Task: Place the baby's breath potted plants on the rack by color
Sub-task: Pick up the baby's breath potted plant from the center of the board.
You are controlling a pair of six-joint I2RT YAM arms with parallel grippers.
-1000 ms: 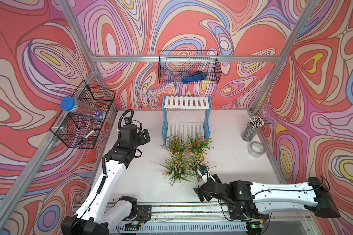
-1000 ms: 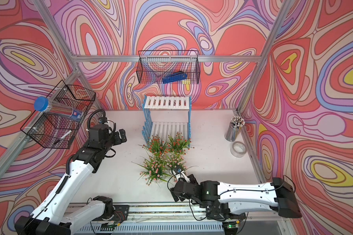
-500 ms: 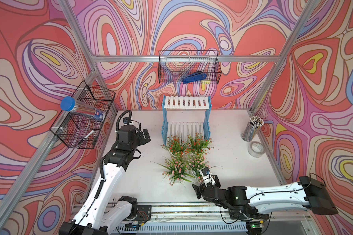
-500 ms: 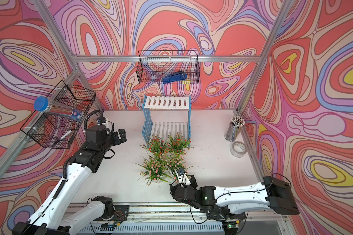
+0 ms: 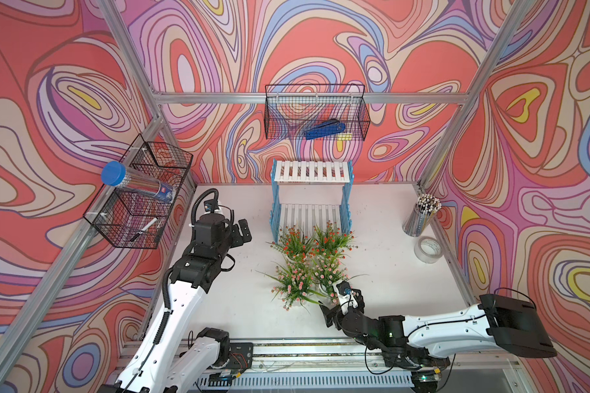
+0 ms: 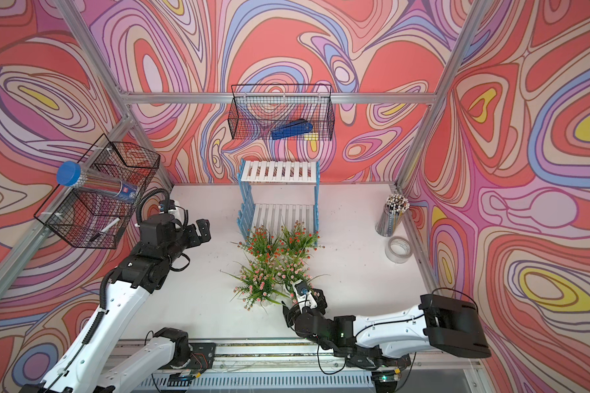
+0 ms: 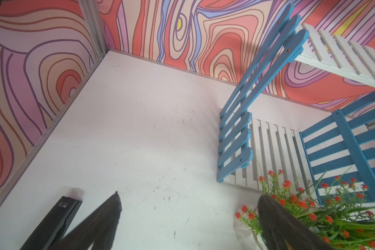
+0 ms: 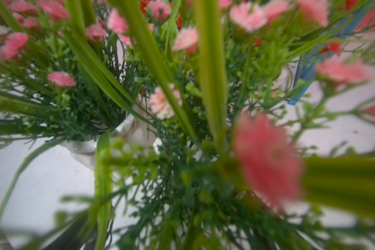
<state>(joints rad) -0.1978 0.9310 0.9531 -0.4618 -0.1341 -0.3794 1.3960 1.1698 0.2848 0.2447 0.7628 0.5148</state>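
Note:
Four baby's breath potted plants stand bunched on the table in front of the rack (image 5: 312,172). Two red-orange ones (image 5: 295,240) (image 5: 331,238) are nearest the rack's lower shelf. Two pale pink ones (image 5: 295,282) (image 5: 329,270) stand just in front of them. My right gripper (image 5: 341,303) is low at the right pink plant's front side, fingers spread. In the right wrist view foliage and pink flowers (image 8: 266,160) hide its jaws, and a white pot (image 8: 85,149) shows behind. My left gripper (image 5: 242,233) hangs open left of the rack, with bare table between its fingers (image 7: 108,216).
A black wire basket (image 5: 315,112) with a blue stapler hangs on the back wall. Another basket (image 5: 137,200) on the left wall holds a blue-capped tube. A pencil cup (image 5: 421,217) and a tape roll (image 5: 430,250) stand at the table's right edge.
My right arm has reached forward from the table's front edge, bringing its gripper into the right pink plant's foliage. My left arm has barely shifted. The plants stand where they were.

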